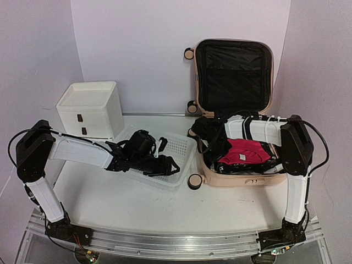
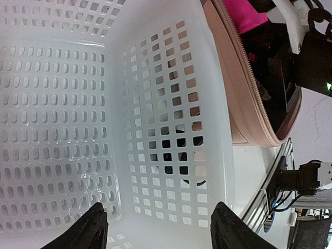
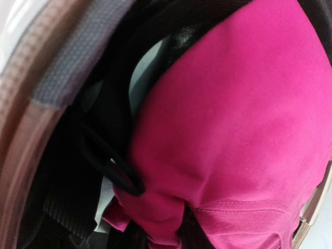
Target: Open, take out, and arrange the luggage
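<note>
The pale pink luggage (image 1: 242, 179) lies open on the table with its black-lined lid (image 1: 234, 71) upright against the back wall. Clothes fill its lower half, a bright pink garment (image 1: 242, 151) on top. My right gripper (image 1: 220, 148) reaches into the case. In the right wrist view its jaws (image 3: 161, 228) are pinched on a fold of the pink garment (image 3: 244, 104), beside a black strap loop (image 3: 114, 171) and the luggage rim (image 3: 21, 135). My left gripper (image 1: 168, 164) hangs open over the white mesh basket (image 1: 181, 146), with nothing between its fingers (image 2: 98, 223).
A white plastic drawer unit (image 1: 91, 110) stands at the back left. The mesh basket (image 2: 62, 104) sits just left of the luggage wall (image 2: 233, 88), nearly touching it. A caster wheel (image 1: 194, 181) sticks out at the case's front left corner.
</note>
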You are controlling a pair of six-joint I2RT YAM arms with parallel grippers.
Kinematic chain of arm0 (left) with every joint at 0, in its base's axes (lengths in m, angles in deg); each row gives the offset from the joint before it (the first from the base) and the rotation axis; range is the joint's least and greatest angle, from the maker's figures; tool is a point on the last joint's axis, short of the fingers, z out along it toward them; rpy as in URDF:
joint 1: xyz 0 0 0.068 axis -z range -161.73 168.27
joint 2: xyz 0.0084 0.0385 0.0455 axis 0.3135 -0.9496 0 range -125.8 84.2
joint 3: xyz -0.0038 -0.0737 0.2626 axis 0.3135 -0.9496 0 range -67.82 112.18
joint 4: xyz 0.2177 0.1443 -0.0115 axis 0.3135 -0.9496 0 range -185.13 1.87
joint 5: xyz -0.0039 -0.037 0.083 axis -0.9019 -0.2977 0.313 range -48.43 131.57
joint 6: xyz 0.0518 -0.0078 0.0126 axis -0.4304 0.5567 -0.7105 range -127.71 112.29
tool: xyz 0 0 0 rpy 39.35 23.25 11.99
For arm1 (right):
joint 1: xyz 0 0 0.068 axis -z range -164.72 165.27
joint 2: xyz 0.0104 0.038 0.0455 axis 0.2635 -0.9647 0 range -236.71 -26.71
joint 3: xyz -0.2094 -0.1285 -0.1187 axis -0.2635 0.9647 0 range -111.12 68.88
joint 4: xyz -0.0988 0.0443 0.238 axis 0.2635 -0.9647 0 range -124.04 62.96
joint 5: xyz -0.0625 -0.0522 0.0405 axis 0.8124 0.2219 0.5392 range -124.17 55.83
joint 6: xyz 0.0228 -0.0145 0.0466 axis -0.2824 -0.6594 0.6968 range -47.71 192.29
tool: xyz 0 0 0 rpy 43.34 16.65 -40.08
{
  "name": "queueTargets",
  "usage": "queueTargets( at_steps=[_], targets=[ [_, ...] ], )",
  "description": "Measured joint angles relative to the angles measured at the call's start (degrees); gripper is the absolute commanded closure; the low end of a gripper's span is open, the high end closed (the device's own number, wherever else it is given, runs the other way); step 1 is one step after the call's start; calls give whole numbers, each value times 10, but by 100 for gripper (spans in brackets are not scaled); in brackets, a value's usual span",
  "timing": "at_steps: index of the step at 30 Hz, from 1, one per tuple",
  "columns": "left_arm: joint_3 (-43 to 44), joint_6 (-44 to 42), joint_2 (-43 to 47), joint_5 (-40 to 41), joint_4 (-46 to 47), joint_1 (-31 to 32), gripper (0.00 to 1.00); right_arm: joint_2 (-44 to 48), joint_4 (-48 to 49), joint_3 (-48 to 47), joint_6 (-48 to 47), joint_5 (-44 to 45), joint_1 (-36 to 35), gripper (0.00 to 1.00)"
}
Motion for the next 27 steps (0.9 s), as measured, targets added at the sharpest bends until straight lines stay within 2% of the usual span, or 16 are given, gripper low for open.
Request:
queueTargets(
  at_steps=[3, 10, 14, 17, 21, 23, 27],
  targets=[
    [0, 4, 0, 3, -1, 2, 31, 9, 6, 7, -3, -2, 0, 94],
    [0, 14, 0, 21, -7, 15, 29, 35, 12, 16, -26, -29, 8, 97],
    [0, 14, -1, 22, -11, 26, 28, 41, 13, 17, -39, -51, 16, 92],
    [0, 14, -2, 22, -15, 29, 28, 43, 17, 21, -43, -67, 23, 83],
    [0, 14, -5, 22, -16, 30, 28, 48, 20, 24, -43, -88, 32, 83],
    [0, 14, -5, 22, -16, 30, 28, 49, 20, 24, -44, -93, 35, 76],
    [0, 14, -6, 22, -16, 30, 27, 50, 20, 24, -47, -97, 37, 75]
  ],
)
